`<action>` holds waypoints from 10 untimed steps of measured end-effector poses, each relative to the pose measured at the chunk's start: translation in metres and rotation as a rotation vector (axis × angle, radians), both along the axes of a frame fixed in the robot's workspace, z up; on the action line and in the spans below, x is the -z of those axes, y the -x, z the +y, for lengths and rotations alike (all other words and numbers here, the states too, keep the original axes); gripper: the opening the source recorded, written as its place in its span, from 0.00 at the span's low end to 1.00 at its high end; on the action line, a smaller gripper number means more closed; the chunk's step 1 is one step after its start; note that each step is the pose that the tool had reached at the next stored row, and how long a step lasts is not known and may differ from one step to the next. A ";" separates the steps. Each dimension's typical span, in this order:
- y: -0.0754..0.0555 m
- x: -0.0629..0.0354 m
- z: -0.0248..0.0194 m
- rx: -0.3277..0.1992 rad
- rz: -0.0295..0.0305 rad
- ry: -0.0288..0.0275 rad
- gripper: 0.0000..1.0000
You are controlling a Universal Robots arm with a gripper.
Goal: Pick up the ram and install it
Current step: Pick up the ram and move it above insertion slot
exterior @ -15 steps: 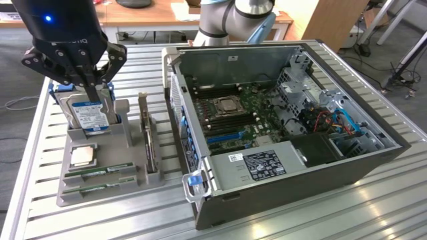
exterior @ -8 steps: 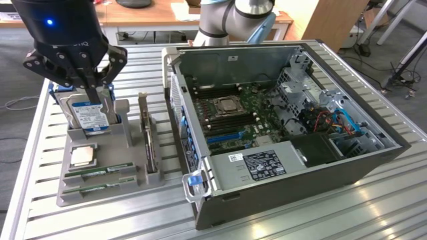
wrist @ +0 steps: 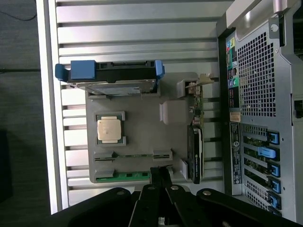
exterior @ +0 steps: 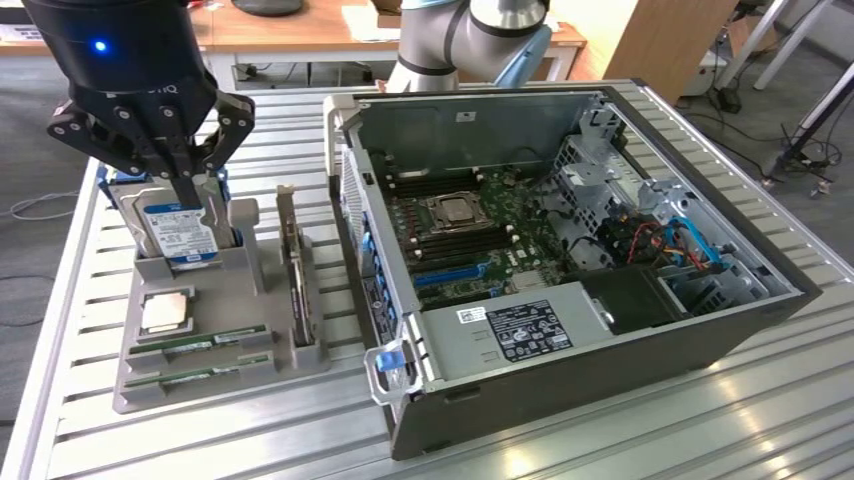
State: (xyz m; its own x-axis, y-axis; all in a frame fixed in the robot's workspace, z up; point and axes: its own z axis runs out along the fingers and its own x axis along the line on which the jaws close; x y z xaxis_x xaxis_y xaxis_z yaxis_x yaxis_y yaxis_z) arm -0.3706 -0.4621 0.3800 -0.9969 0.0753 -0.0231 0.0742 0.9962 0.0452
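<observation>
We see the black two-finger gripper (exterior: 179,186) clenched shut with nothing in it, hanging over a flat grey plastic parts tray (exterior: 248,305). The ram (exterior: 198,343), two long, narrow green circuit-board sticks, stands on edge in the tray's slots, just beside a square silver processor chip (exterior: 167,312). An open dark grey computer case (exterior: 601,372) sits at the exterior view's right.

Gripper (exterior: 180,172): black, jointed linkages, silver pivot pins (wrist: 205,192). Wrist housing (exterior: 127,30): black, blue light (exterior: 98,45). Arm (exterior: 461,45): silver-grey, rounded joints.
</observation>
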 end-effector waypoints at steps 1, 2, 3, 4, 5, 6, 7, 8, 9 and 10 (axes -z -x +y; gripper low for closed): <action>0.000 0.0000 0.0000 0.000 0.0000 0.0000 0.11; 0.000 0.0000 0.0000 0.000 0.0000 0.0000 0.11; 0.000 0.0000 0.0000 0.000 0.0001 0.0000 0.11; 0.000 0.0000 0.0000 0.000 0.0000 0.0000 0.11; 0.000 0.0000 0.0000 0.000 0.0000 0.0001 0.11; 0.000 0.0000 0.0000 0.000 0.0000 0.0000 0.11; 0.000 0.0000 0.0000 -0.001 0.0001 0.0001 0.11; 0.000 0.0001 0.0000 -0.003 0.0001 0.0001 0.11; 0.000 0.0002 0.0000 -0.005 0.0000 0.0001 0.11; 0.000 0.0002 0.0000 -0.009 0.0001 0.0001 0.11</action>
